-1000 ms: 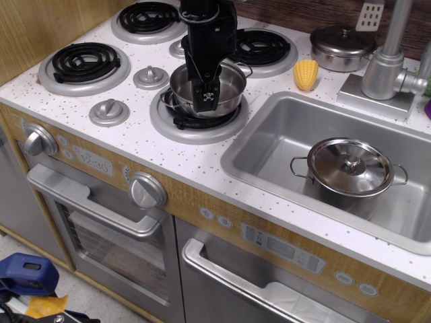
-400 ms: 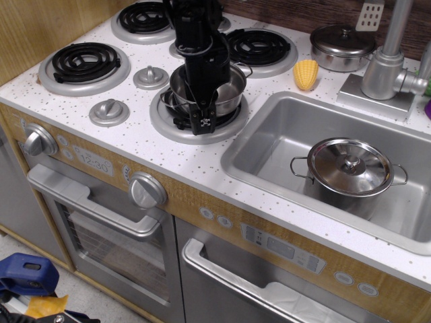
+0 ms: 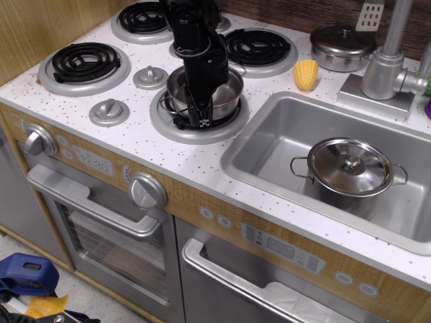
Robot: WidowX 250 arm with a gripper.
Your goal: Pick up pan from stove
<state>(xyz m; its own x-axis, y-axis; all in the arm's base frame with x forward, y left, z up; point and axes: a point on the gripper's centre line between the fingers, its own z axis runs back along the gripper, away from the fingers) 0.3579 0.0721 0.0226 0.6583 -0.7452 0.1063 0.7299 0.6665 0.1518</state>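
Observation:
The pan (image 3: 227, 93), a small shiny steel pot without a lid, sits on the front right burner (image 3: 165, 121) of the stove (image 3: 135, 145). My gripper (image 3: 202, 116) points down at the pan's near rim. One black finger (image 3: 203, 111) shows on the outside of the rim, and the other is hidden behind it. I cannot tell whether the jaws are closed on the rim. The pan rests on the burner.
A large lidded steel pot (image 3: 350, 168) stands in the sink (image 3: 269, 134). A flat lidded steel pan (image 3: 342, 46) and a toy corn cob (image 3: 306, 74) are at the back right beside the faucet (image 3: 387, 67). Silver knobs (image 3: 109, 112) lie between the burners.
The gripper came lower at the pan's near rim. Its tip now sits tight against the rim. The pan has stayed on the burner.

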